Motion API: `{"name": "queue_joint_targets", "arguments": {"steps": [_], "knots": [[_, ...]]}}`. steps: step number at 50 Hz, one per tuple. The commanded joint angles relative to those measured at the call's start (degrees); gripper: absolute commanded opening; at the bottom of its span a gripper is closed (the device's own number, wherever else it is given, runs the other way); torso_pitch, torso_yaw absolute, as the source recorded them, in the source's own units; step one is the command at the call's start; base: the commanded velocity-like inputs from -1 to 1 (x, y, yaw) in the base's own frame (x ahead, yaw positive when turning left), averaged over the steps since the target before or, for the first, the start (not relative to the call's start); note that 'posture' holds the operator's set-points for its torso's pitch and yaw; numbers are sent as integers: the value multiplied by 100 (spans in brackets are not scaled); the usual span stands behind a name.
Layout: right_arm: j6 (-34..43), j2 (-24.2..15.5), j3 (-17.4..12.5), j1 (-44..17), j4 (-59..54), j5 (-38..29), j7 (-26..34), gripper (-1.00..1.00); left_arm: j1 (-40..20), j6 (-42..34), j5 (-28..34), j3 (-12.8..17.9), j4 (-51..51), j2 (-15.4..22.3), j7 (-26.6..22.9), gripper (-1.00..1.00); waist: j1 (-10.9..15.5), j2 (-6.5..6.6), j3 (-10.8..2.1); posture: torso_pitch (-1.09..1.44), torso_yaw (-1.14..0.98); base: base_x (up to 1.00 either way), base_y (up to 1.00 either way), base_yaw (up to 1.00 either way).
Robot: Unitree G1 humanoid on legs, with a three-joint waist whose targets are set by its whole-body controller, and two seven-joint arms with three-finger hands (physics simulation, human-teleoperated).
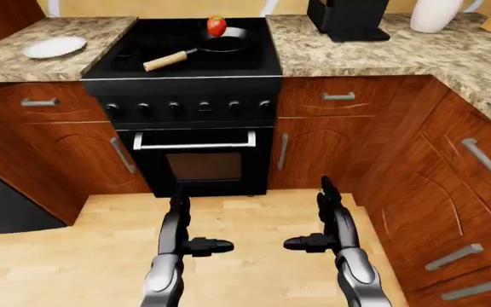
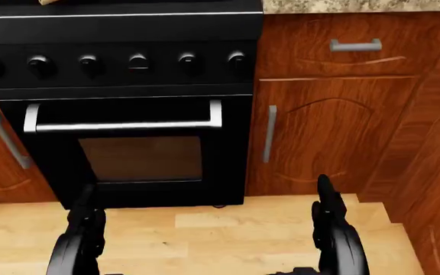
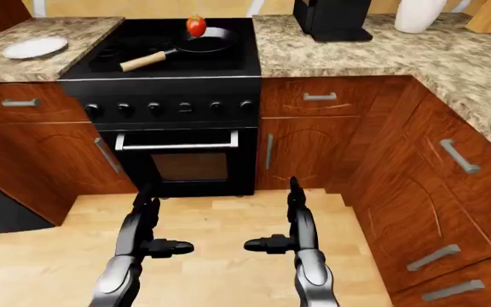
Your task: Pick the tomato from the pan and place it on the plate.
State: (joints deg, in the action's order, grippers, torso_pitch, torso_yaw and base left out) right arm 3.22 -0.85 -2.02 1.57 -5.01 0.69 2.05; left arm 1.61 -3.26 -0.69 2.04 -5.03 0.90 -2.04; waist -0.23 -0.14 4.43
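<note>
The tomato (image 1: pixel 216 25) sits in the black pan (image 1: pixel 226 43) on the black stove (image 1: pixel 182 64), at about twelve o'clock in the left-eye view. It rests toward the pan's upper-left rim rather than dead centre, red with a small green top. The pan holds nothing else that shows, and its pale wooden handle (image 1: pixel 165 61) runs out toward eight o'clock across the cooktop.

The plate (image 1: pixel 54 47) lies on the granite counter (image 1: pixel 24 54) at about ten o'clock in the same view, well apart from the pan, white and bare.

At one o'clock a dark appliance (image 1: pixel 346 19) stands on the counter right of the stove, with a white jar (image 1: pixel 436 14) just beyond it (both are cut off by the top edge, so what they hold cannot be told).

Both hands hang low over the light wooden floor (image 1: pixel 246 211), far below the stove top. The left hand (image 1: pixel 182 233) at seven o'clock and the right hand (image 1: pixel 335 230) at five o'clock have their fingers spread, thumbs pointing inward toward each other, gripping nothing.

The head view looks lower, onto the oven door (image 2: pixel 140 143), its knobs and the wooden cabinets (image 2: pixel 327 132); only the handle's tip shows at its top edge.
</note>
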Motion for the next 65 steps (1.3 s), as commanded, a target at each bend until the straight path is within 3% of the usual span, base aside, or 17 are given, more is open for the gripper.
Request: {"name": "queue_joint_targets", "arguments": {"steps": [1, 3, 4, 5, 7, 8, 15, 21, 29, 34, 50, 51, 55, 58, 61, 62, 65], "knots": [[-559, -114, -132, -336, 181, 93, 93, 100, -398, 339, -127, 174, 239, 94, 4, 100, -12, -45, -5, 0, 0, 0, 0, 0], [-806, -173, -200, -460, -94, -7, 49, 100, -516, 536, -154, 234, -51, 136, -1, 100, 33, -1, -350, 0, 0, 0, 0, 0], [-859, -199, -230, -505, -162, -19, 49, 100, -559, 573, -184, 263, -99, 158, -8, 100, 31, -6, -299, 0, 0, 0, 0, 0], [-920, -213, -232, -529, -203, -73, 30, 100, -584, 597, -197, 280, -116, 178, -13, 100, 29, -33, -100, 0, 0, 0, 0, 0], [-939, -224, -239, -584, -218, -120, 12, 100, -660, 631, -223, 330, -166, 227, -24, 100, 32, -41, -403, 0, 0, 0, 0, 0], [-926, -244, -261, -625, -211, -103, 33, 100, -712, 637, -233, 357, -186, 259, -35, 100, 36, -39, -433, 0, 0, 0, 0, 0], [-585, -439, -484, -900, 469, 119, 257, 100, -1139, 579, -335, 588, 144, 510, -185, 100, 46, -26, -474, 0, 0, 0, 0, 0], [-145, -717, -812, -1230, 1044, 177, 258, 100, -1420, 83, -669, 883, 850, 746, -182, 100, 39, -22, -538, 0, 0, 0, 0, 0], [331, -1022, -1098, -1470, 1502, 322, 435, 100, -1648, -249, -970, 1262, 1632, 1061, -54, 100, 36, -15, -538, 0, 0, 0, 0, 0], [821, -1230, -1251, -1701, 2006, 374, 547, 100, -2031, -675, -1241, 1484, 1922, 1347, 109, 100, 34, -20, -469, 0, 0, 0, 0, 0], [1690, -1706, -1538, -2271, 2713, 620, 776, 100, -2476, -1159, -1508, 1768, 2261, 1888, 356, 100, 31, 5, -384, 0, 0, 0, 0, 0], [1711, -1733, -1532, -2302, 2726, 614, 793, 100, -2500, -1167, -1522, 1785, 2260, 1915, 360, 100, 32, 31, -469, 0, 0, 5, 0, 0], [1842, -1831, -1578, -2437, 2786, 627, 793, 100, -2528, -1196, -1593, 1867, 2243, 2012, 375, 100, 24, 10, -274, 0, 0, 11, 9, 0], [1913, -1888, -1639, -2482, 2817, 682, 780, 100, -2554, -1272, -1665, 1944, 2299, 2100, 407, 100, -7, 106, -270, 0, 0, 14, 15, 0], [1950, -1933, -1654, -2520, 2824, 713, 773, 100, -2595, -1335, -1721, 1992, 2350, 2179, 447, 100, 6, 390, -228, 0, 0, 16, 15, 0], [1962, -1946, -1653, -2530, 2831, 717, 773, 100, -2618, -1357, -1730, 2003, 2374, 2212, 460, 100, 15, 282, -235, 0, 0, 16, 14, 0], [1979, -1996, -1670, -2579, 2822, 719, 774, 100, -2691, -1389, -1763, 2050, 2357, 2307, 479, 100, -11, 309, -250, 0, 0, 17, 15, 0]]}}
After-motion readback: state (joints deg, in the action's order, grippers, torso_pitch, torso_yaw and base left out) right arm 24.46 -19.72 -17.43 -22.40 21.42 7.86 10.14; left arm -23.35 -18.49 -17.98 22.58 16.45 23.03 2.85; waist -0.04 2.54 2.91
